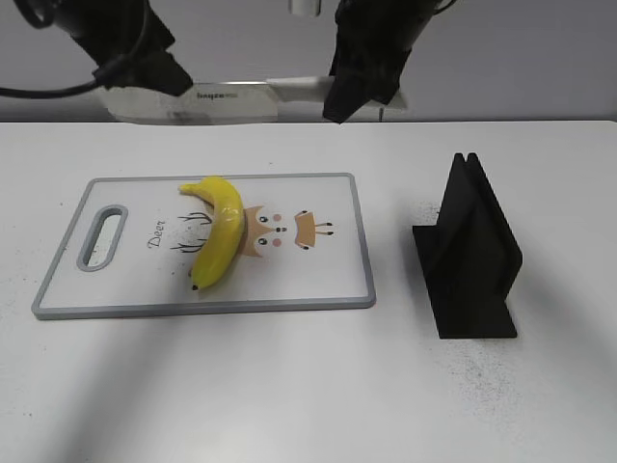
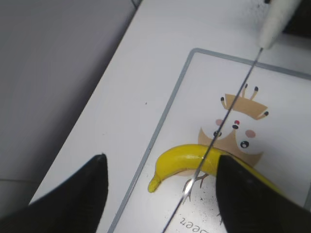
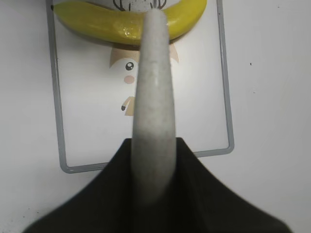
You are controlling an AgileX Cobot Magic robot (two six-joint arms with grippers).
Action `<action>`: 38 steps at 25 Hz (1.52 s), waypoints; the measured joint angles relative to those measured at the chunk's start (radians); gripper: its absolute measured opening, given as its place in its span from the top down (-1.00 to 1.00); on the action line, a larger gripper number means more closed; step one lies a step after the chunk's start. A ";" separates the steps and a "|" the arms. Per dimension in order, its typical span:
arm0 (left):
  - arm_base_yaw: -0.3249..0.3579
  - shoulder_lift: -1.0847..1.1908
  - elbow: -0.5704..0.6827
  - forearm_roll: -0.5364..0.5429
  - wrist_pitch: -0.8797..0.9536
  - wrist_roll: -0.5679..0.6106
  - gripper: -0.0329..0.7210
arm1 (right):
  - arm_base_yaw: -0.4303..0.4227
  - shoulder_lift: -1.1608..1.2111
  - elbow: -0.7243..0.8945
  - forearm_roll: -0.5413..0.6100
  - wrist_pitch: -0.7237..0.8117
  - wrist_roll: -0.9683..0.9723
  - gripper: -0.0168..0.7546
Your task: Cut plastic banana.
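The yellow plastic banana (image 1: 218,234) lies whole on a white cutting board (image 1: 328,280) with a grey rim and a deer drawing. It also shows in the left wrist view (image 2: 187,158) and the right wrist view (image 3: 102,22). My right gripper (image 1: 359,85) is shut on the white handle (image 3: 153,111) of a knife (image 1: 227,99), held level high above the board's far edge, blade pointing left. The blade's edge crosses the left wrist view (image 2: 228,111). My left gripper (image 1: 145,66) is open and empty, high above the board's far left.
A black knife stand (image 1: 469,253) stands on the white table to the right of the board. The board's handle slot (image 1: 103,235) is at its left end. A grey wall runs behind the table.
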 joint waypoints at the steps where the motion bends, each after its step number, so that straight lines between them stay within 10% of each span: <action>1: 0.007 -0.016 0.000 -0.002 -0.004 -0.033 -0.84 | 0.000 -0.009 0.003 -0.003 0.000 0.021 0.54; 18: 0.138 -0.210 -0.001 0.499 0.363 -1.029 -0.73 | 0.000 -0.161 0.075 -0.155 0.000 0.713 0.54; 26: 0.152 -0.227 0.027 0.512 0.396 -1.102 -0.67 | -0.001 -0.208 0.086 -0.162 0.001 1.051 0.54; 38: 0.152 -0.512 0.471 0.510 0.389 -1.118 -0.65 | -0.001 -0.500 0.555 -0.172 -0.097 1.233 0.54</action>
